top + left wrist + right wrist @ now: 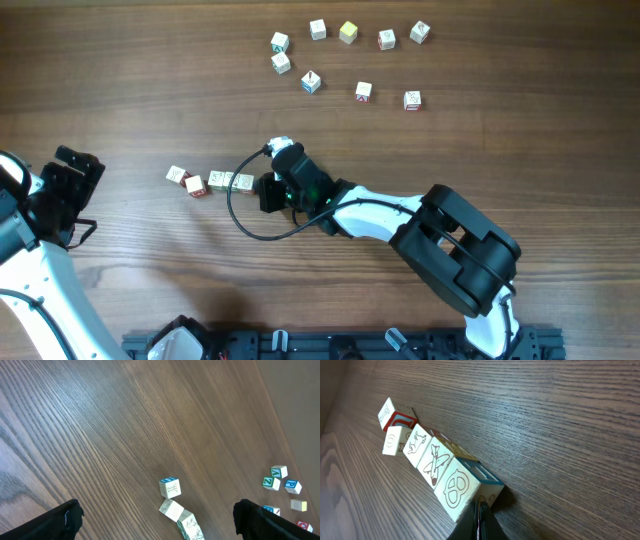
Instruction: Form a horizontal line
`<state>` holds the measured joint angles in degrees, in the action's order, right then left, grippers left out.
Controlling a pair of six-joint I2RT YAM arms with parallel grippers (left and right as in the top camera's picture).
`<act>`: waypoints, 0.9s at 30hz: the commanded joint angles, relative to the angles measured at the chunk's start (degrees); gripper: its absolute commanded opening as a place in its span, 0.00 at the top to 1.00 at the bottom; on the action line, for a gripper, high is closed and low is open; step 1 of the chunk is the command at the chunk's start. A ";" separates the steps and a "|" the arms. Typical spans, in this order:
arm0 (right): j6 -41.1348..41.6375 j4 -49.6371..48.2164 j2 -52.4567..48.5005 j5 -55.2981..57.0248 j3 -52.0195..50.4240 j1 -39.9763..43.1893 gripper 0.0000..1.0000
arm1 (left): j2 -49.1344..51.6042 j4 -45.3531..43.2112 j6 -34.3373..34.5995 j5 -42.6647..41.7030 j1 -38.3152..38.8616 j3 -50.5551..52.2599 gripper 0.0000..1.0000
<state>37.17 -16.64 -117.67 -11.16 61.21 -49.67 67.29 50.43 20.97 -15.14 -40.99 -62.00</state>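
The line of small whitish cubes (220, 181) lies left of centre, running left to right. In the right wrist view the row (434, 460) shows a pretzel cube (457, 487), a plane cube and an animal cube touching. Two more cubes at the far end (395, 415) sit slightly askew. My right gripper (480, 512) is shut, its tips against the pretzel cube's near end; in the overhead view it (268, 192) is at the row's right end. My left gripper (65, 195) is open and empty at the far left. The left wrist view shows the row's left end (172, 507) between its fingers (160, 527), farther away.
Several loose cubes (347, 32) are scattered in an arc at the back, right of centre, also in the left wrist view (279, 479). A black cable (240, 220) loops from the right arm in the air over the row. The right arm (455, 245) stretches across the front right.
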 commanded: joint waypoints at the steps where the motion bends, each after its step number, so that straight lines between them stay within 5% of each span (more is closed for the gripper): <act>1: -0.74 1.03 -1.07 1.84 -0.15 0.15 0.96 | 0.00 0.00 0.52 -0.92 -0.26 -0.68 0.00; 27: 0.31 -3.69 -3.32 -2.95 -0.15 0.79 0.96 | 0.00 0.02 0.50 -0.92 -0.26 -0.68 0.00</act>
<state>38.24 -19.49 -119.17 -11.73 61.21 -49.06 67.29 50.41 20.97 -15.14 -40.99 -62.00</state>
